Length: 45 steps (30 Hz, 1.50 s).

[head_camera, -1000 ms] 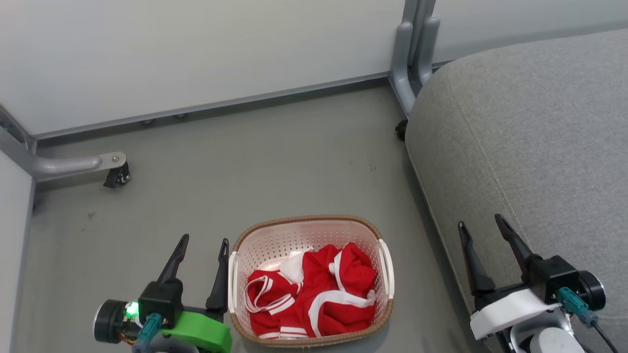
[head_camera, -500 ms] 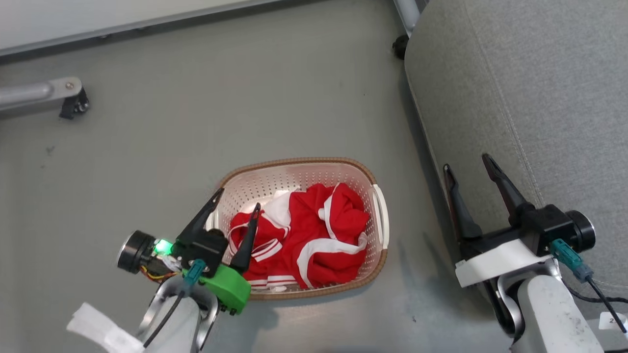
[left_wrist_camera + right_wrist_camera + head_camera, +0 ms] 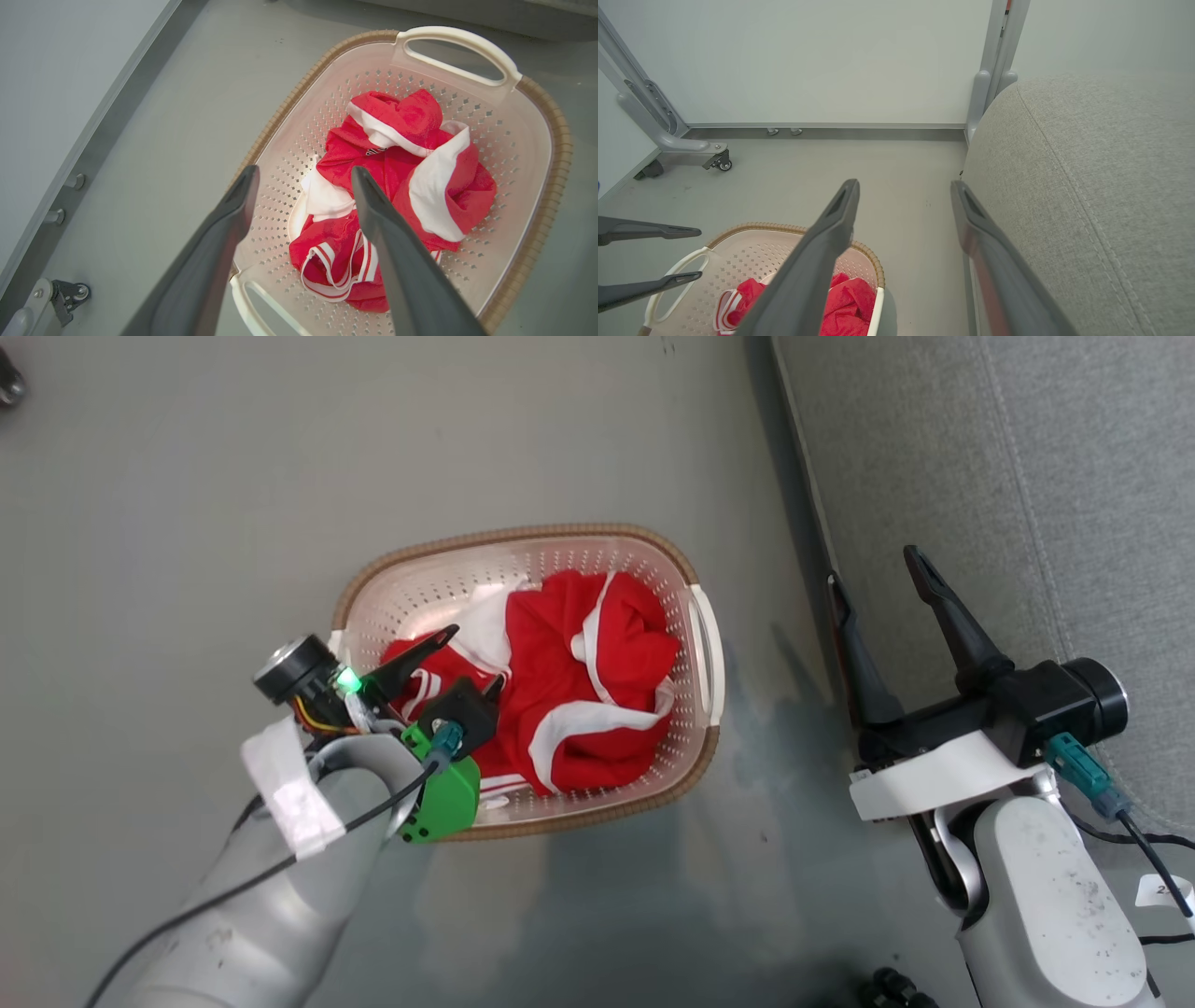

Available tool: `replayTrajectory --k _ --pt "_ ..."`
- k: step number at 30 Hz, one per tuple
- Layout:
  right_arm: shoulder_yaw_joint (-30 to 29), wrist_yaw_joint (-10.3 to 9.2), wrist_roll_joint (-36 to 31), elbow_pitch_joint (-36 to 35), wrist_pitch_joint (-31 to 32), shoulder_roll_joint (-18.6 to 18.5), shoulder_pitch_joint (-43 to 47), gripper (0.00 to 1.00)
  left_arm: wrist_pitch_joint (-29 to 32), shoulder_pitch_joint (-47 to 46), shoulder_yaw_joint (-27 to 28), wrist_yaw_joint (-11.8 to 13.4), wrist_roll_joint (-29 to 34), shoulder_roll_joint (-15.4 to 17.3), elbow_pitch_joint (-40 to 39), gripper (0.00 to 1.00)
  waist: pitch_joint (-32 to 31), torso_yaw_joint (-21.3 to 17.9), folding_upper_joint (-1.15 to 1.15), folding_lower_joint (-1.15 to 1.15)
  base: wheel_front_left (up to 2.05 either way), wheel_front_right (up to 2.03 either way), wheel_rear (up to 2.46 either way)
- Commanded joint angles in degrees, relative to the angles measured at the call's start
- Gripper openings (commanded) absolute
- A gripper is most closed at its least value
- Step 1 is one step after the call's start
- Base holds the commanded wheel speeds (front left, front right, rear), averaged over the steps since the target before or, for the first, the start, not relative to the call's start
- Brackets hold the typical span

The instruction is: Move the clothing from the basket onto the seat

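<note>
Red clothing (image 3: 569,695) partly hidden behind left gripper (image 3: 476,656), jaws apart; right gripper (image 3: 870,566) likewise apart.

I see a grey floor (image 3: 187,476) with a few dark specks. In the right wrist view a pale wall panel (image 3: 808,60) stands behind it, with two small studs (image 3: 773,132) under its lower rail. At that view's left a grey metal foot (image 3: 686,145) ends in a caster (image 3: 723,164). A grey post (image 3: 1001,46) rises at its right.

Left end effector (image 3: 474,658) splayed, right end effector (image 3: 870,566) splayed
</note>
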Motion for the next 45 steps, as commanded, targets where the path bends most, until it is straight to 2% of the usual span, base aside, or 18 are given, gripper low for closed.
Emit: replayTrajectory --k 1,7,12,29,35,42,43,44,45 --pt "0.12 -0.02 0.44 -0.17 -0.27 -0.17 -0.9 1.0 0.06 -3.05 -1.61 -0.1 0.54 0.03 2.54 1.0 4.54 -2.07 0.15 -0.01 0.0 0.0 0.0" --pt "1.43 -0.02 2.13 0.14 -0.27 -0.16 -1.77 1.0 4.51 -11.34 -11.65 -0.1 2.59 -1.53 14.94 1.0 8.22 -4.4 0.15 -0.01 0.0 0.0 0.0" --pt "2.34 -0.02 4.08 -0.3 -0.28 -0.15 -3.02 1.0 7.21 -15.74 -16.53 -0.1 1.35 -1.89 19.69 1.0 11.94 -6.17 0.15 -0.01 0.0 0.0 0.0" --pt "0.81 -0.02 5.81 -3.24 -0.27 -0.15 -7.1 1.0 13.09 -23.58 -25.76 0.0 -3.96 2.05 21.73 1.0 22.88 -7.95 0.15 -0.01 0.0 0.0 0.0" --pt "1.28 -0.02 4.8 -4.51 -0.15 -0.16 -8.35 1.0 16.09 -26.16 -27.79 0.0 -4.75 2.24 21.77 1.0 25.61 -7.64 0.15 -0.01 0.0 0.0 0.0" --pt "2.68 -0.02 3.91 -5.88 -0.15 -0.19 -9.2 1.0 16.85 -27.66 -28.62 0.48 -5.04 2.45 21.79 1.0 27.48 -7.56 0.15 -0.01 0.0 0.0 0.0" --pt "2.8 -0.02 3.85 -6.08 -0.15 -0.19 -9.21 1.0 16.99 -27.8 -28.73 0.62 -5.16 2.46 21.79 0.79 27.62 -7.56 0.15 -0.01 0.0 0.0 0.0" --pt "2.9 -0.02 3.79 -6.23 -0.15 -0.18 -9.25 1.0 17.04 -27.93 -28.81 0.75 -5.29 2.44 21.78 0.35 27.73 -7.54 0.15 -0.01 0.0 0.0 0.0" --pt "2.95 -0.02 3.74 -6.26 -0.15 -0.18 -9.28 1.0 17.11 -27.99 -28.91 0.86 -5.37 2.43 21.79 0.0 27.78 -7.52 0.15 -0.01 0.0 0.0 0.0"
